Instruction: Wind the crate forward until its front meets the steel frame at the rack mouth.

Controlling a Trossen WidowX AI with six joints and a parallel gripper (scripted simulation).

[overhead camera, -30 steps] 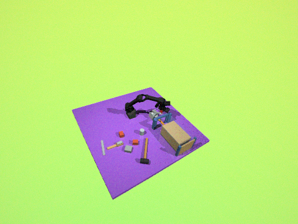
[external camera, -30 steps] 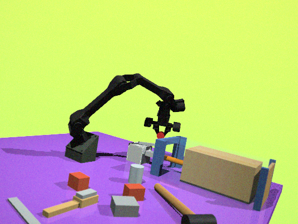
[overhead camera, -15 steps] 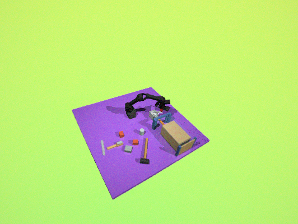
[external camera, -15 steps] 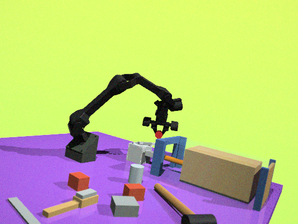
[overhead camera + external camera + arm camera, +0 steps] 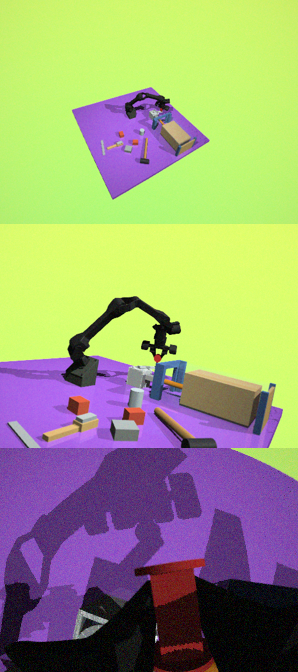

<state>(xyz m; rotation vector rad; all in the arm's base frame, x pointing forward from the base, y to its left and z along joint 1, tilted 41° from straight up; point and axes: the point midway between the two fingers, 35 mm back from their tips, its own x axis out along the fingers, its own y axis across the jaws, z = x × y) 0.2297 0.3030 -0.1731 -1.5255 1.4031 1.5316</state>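
Bench: purple slab (image 5: 33,381) against a plain yellow-green backdrop; loose tools lie at the near left.
Gripper: the gripper (image 5: 157,355) hangs above the winch, fingers pinching the handle's red knob (image 5: 157,358).
Handle: the red grip (image 5: 174,620) stands upright between the dark fingers in the wrist view; the lower end of the handle is hidden, so I cannot tell whether its key sits in the hole.
Winch: the grey winch (image 5: 138,376) sits just left of the frame.
Frame: the blue frame (image 5: 160,381) stands at the rack mouth.
Strap: the orange strap (image 5: 172,384) runs through the frame to the crate.
Crate: the tan crate (image 5: 219,396) sits flat, its front short of the frame.
Risk, slip: a tilted crank arc could probably pull the knob out of the pinch.
Risk, tip: fast winding may jerk the strap and lift the crate's front.
Risk, collision: the gripper circles close to the frame's top bar and could strike it.
Risk, overwind: cranking after contact may strain the strap.
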